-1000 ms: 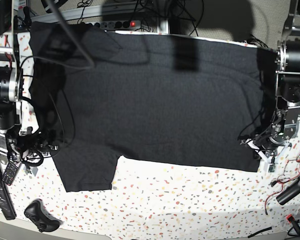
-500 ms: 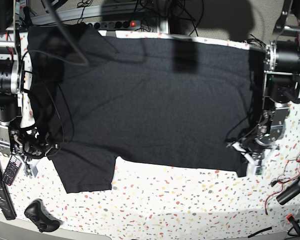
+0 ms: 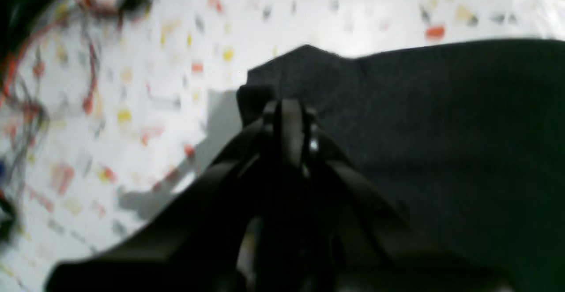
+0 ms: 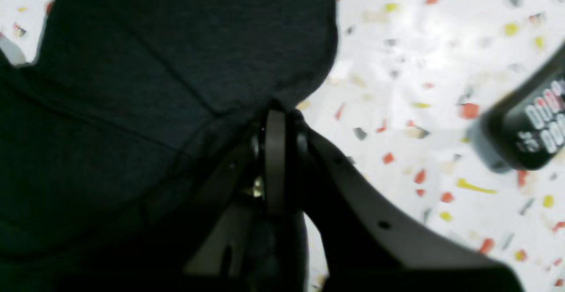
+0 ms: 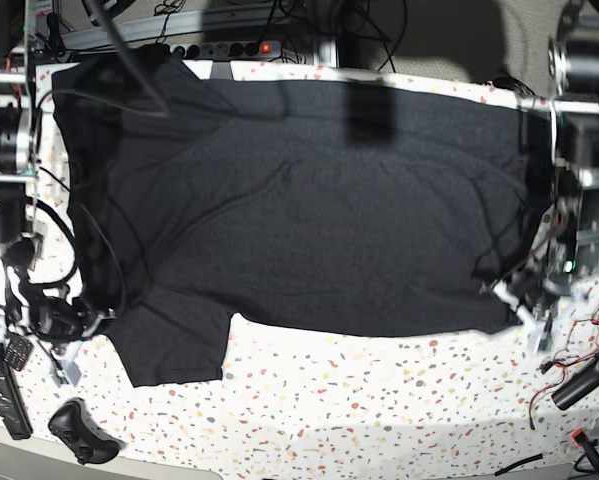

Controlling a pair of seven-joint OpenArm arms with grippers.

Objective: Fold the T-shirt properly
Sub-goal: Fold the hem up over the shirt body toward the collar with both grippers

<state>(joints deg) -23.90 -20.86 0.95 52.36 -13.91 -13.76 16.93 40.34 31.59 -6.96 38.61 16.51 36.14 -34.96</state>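
Note:
The black T-shirt lies spread plain side up across the speckled table, collar end to the left of the base view. My left gripper is at the shirt's near right hem corner. In the left wrist view, the left gripper is shut on that corner of the T-shirt, which bunches at the tips. My right gripper is at the near left sleeve. In the right wrist view, the right gripper is shut on the T-shirt's sleeve edge, where creases meet.
A remote control lies just left of the right gripper, and a black game controller sits at the front left. A power strip runs along the back edge. Loose red and black cables lie at the front right. Bare table shows in front.
My right gripper has shut on the sleeve edge. The left gripper drew the hem corner inward, then back out to the right. Long creases now run across the shirt.

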